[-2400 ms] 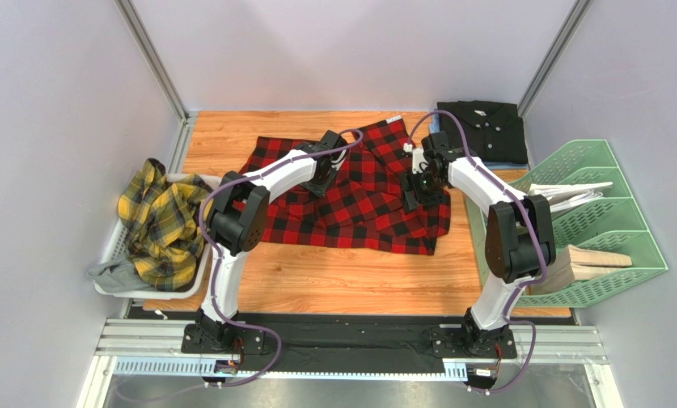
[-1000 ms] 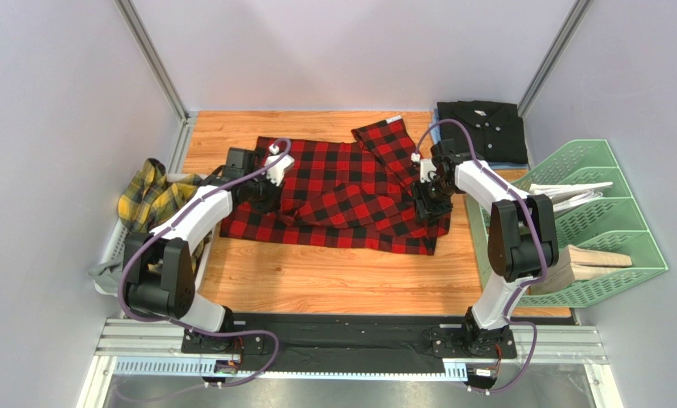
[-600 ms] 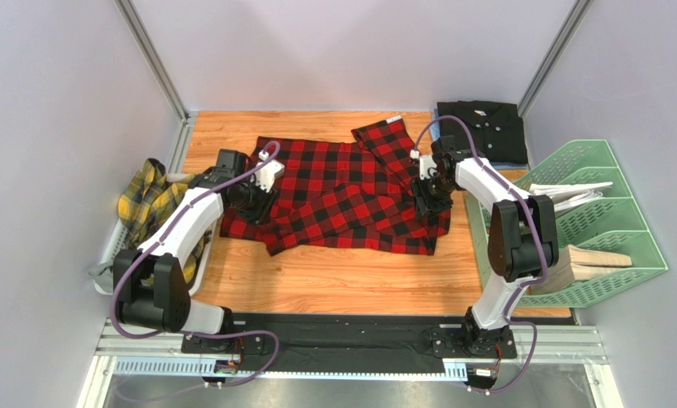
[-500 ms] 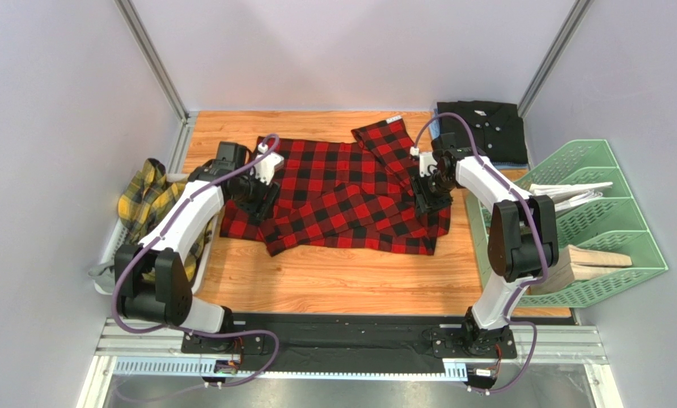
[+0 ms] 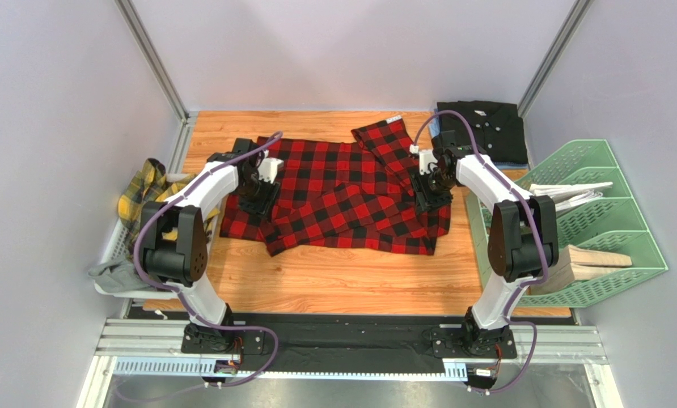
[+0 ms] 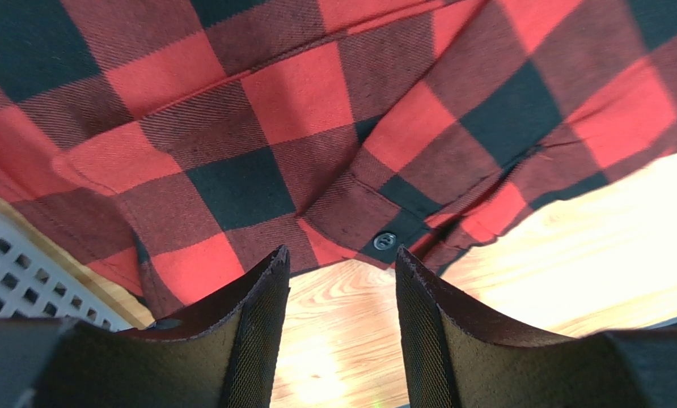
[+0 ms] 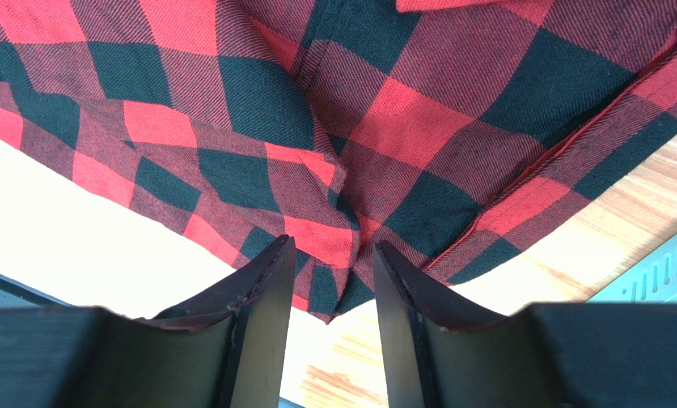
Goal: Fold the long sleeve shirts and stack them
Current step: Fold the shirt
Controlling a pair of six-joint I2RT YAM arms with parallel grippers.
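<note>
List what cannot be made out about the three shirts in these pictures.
Yellow-and-dark plaid cloth shirt: top view, the left arm covers its right part.
Red-and-black check cloth shirt: both wrist views crop it to a patch.
Plain black folded shirt: top view, label too small to read; a purple cable crosses its left edge.

wooden table (image 5: 333, 276), grey walls (image 5: 61, 102)

Plaid shirt (image 5: 142, 191) half behind left arm (image 5: 201, 191), red shirt (image 6: 299, 93) cropped in wrist views
</note>
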